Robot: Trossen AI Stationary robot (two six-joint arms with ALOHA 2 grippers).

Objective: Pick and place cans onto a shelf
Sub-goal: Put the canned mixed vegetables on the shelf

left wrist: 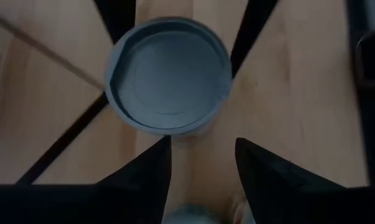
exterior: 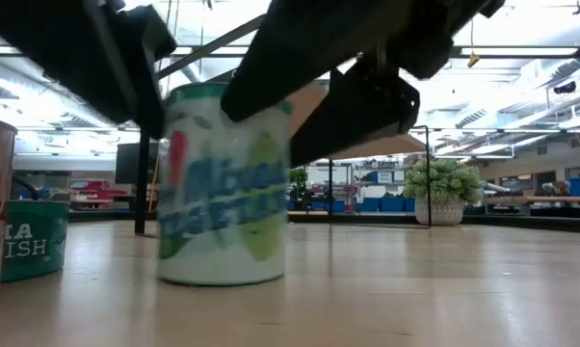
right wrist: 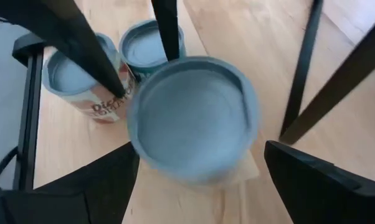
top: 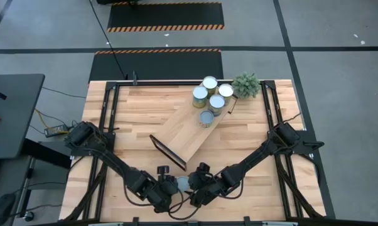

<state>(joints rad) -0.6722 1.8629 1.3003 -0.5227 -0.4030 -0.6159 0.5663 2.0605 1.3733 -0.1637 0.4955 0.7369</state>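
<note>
A can [top: 184,182] with a pale grey top stands upright on the table near the front edge; my right gripper [right wrist: 201,148] is open around it. The label shows in the low view of this can [exterior: 223,193]. My left gripper [left wrist: 203,146] stands open just short of the same can [left wrist: 169,74], pointing at it from the other side without touching. The shelf [top: 189,129] lies slantwise mid-table with five cans [top: 206,118] on its far end. These cans [top: 212,93] stand grouped on it. Two further cans [right wrist: 81,81] stand beyond the one at my right gripper. My right gripper has the can between its two fingers, one on each side of the wall just under the top rim [right wrist: 134,127]. The fingers [right wrist: 100,180] come slanting down from the table's right side. The can stays upright with its bottom [exterior: 218,278] on the table.
A small potted plant [top: 246,83] stands at the far right beside the grouped cans. Dark frame rails [top: 107,119] run along the table's left and right sides. Both arms crowd the front middle, and bare wood lies at the far left.
</note>
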